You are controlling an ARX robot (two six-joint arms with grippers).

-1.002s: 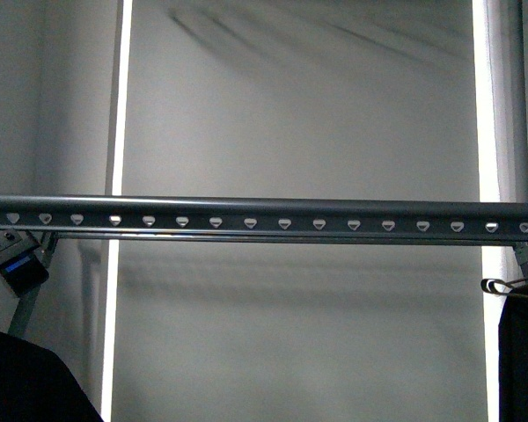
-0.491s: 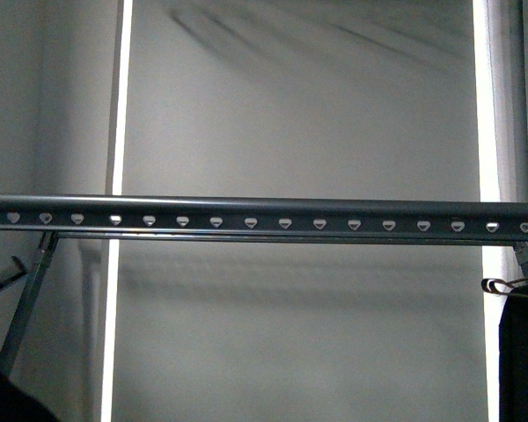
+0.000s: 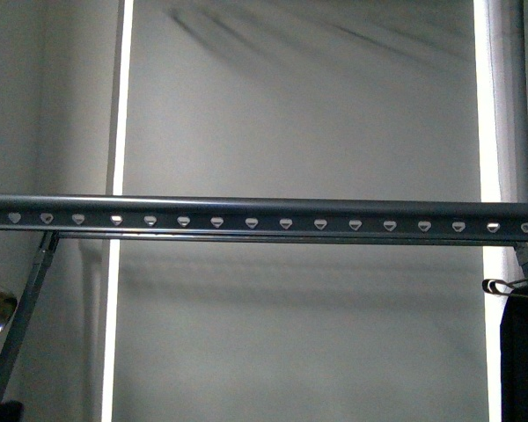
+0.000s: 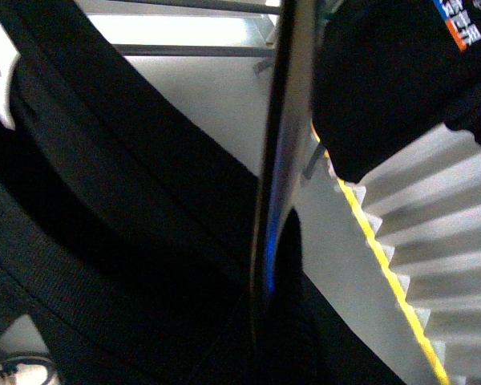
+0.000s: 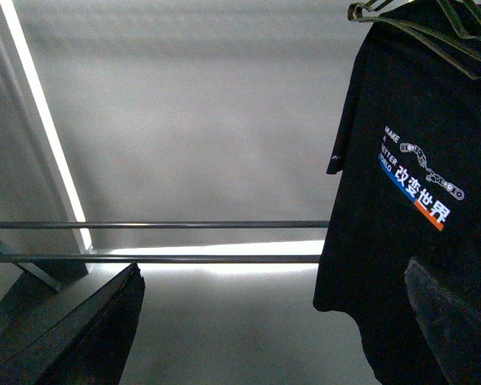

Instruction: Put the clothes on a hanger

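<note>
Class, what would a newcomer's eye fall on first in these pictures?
A grey metal rail with a row of holes spans the front view. In the right wrist view, a black T-shirt with a white, blue and orange print hangs from a wire hanger.

Perforated grey rail (image 3: 264, 214) crosses view; black garment (image 3: 523, 360) hangs below right end.
</note>
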